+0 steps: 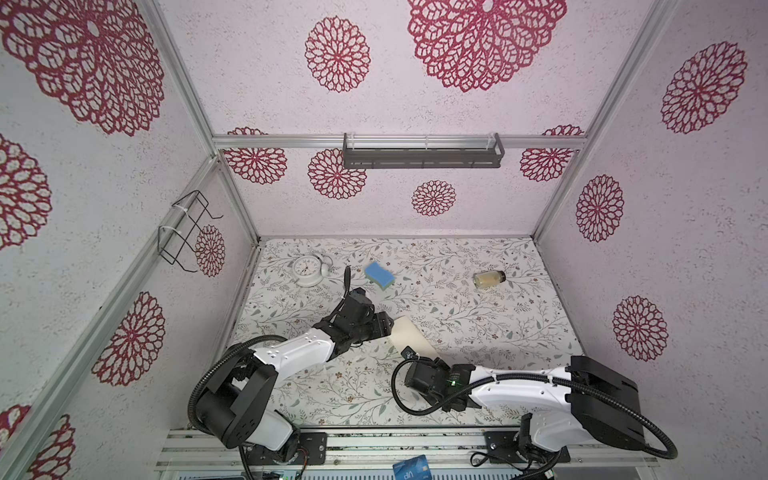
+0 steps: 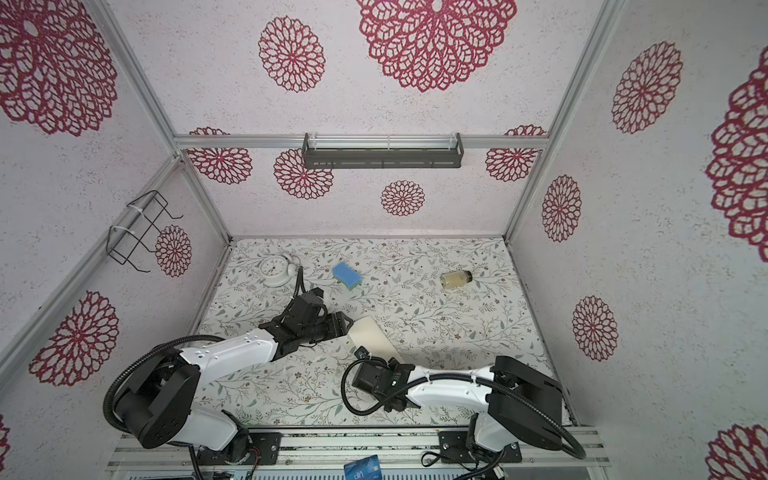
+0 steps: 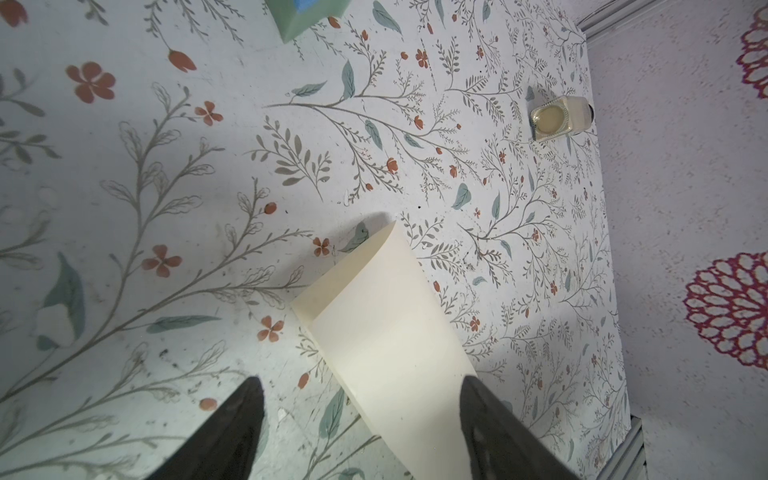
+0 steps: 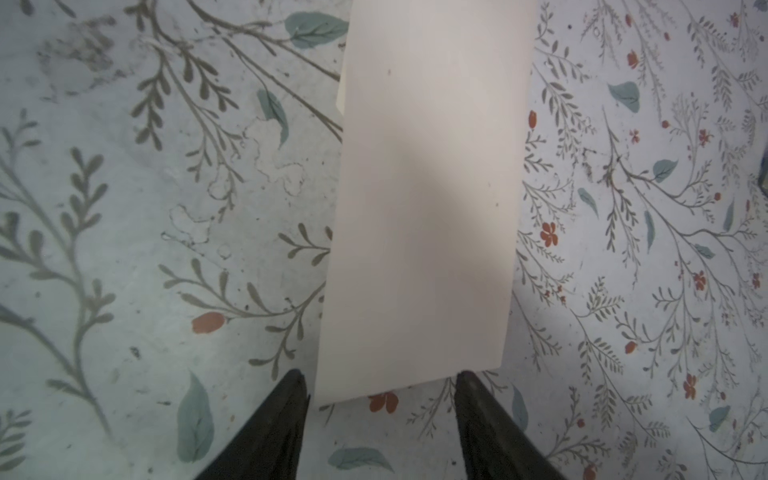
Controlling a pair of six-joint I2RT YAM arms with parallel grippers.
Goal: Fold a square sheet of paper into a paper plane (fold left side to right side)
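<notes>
Upside-down "VIP" on the blue card (image 1: 411, 468) at the near edge; white clock (image 1: 306, 269) numerals too small

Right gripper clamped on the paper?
No, the right gripper stands wide open, and the paper lies unpinched, its near end level with the tips.

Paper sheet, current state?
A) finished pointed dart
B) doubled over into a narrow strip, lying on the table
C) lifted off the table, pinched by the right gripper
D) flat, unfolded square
B: the paper sheet has one side curled over onto the other with a soft, rounded fold. It lies as a narrow strip on the table. The left gripper and right gripper are both open, and neither pinches it.
</notes>
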